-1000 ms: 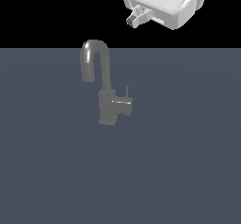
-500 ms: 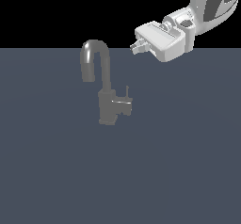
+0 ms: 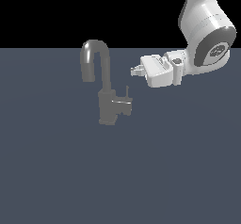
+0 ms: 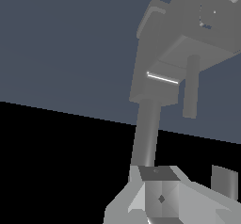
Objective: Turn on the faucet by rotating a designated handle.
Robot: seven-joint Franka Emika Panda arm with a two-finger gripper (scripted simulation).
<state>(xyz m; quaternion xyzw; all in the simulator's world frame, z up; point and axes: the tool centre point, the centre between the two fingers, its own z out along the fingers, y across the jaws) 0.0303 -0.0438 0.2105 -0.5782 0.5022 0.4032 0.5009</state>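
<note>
— One faucet (image 3: 104,89) on the dark grey counter (image 3: 56,171), and that's the whole scene. Where is it for you?

— Standing upright toward the middle of the counter, a bit to the exterior view's left of my gripper (image 3: 135,70). Gooseneck spout hooks over and points down on the exterior view's left side of the blocky body.

— And the handle?

— Handle (image 3: 125,101) is the short stub poking out of the body toward the exterior view's right, thin upright rod at its tip. From my wrist camera I see the faucet (image 4: 164,63) with the rod of the handle (image 4: 191,86) hanging off the block.

— Are you on it?

— No contact. My gripper hangs near the upper part of the spout's neck, higher than the handle, fingers aimed at the faucet, clear air between us.

— Fingers spread or clenched?

— Cannot tell. In the exterior view the fingertips overlap into one small nub, and the wrist view only catches pale parts of the gripper (image 4: 162,197) at the frame edge. Nothing sits between them that I can see.
</note>
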